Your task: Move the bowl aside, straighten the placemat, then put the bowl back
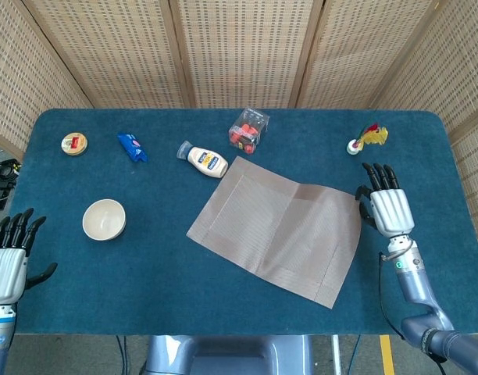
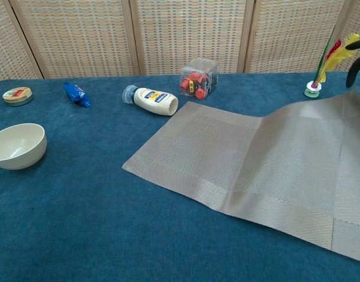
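The cream bowl [image 1: 104, 219] [image 2: 18, 145] stands on the blue table at the left, well apart from the placemat. The grey woven placemat [image 1: 278, 230] [image 2: 256, 158] lies skewed in the middle, its far right corner raised off the cloth. My right hand [image 1: 387, 209] [image 2: 359, 61] grips that raised corner; in the chest view only dark fingers show at the right border. Beside the table's near left corner, my left hand [image 1: 8, 262] hangs with fingers apart and holds nothing.
Along the far side lie a round tin [image 1: 74, 144], a blue packet [image 1: 132, 147], a mayonnaise bottle [image 1: 204, 160] touching the mat's far corner, a clear box of red pieces [image 1: 249, 129] and a feathered shuttlecock [image 1: 366, 139].
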